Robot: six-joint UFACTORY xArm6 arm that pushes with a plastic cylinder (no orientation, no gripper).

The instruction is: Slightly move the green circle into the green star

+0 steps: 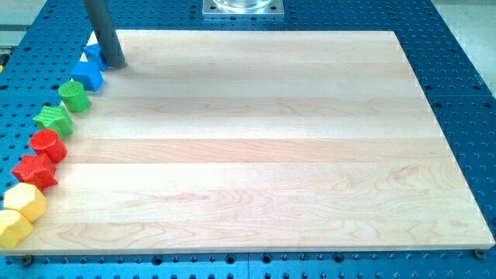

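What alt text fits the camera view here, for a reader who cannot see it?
My tip rests at the wooden board's top-left corner beside two blue blocks. Below them along the left edge sit the green circle, green star, two red blocks and two yellow blocks.

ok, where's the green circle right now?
The green circle sits at the board's left edge, in the view's upper left, between the blue block above and the green star below; my tip is up-right of it.
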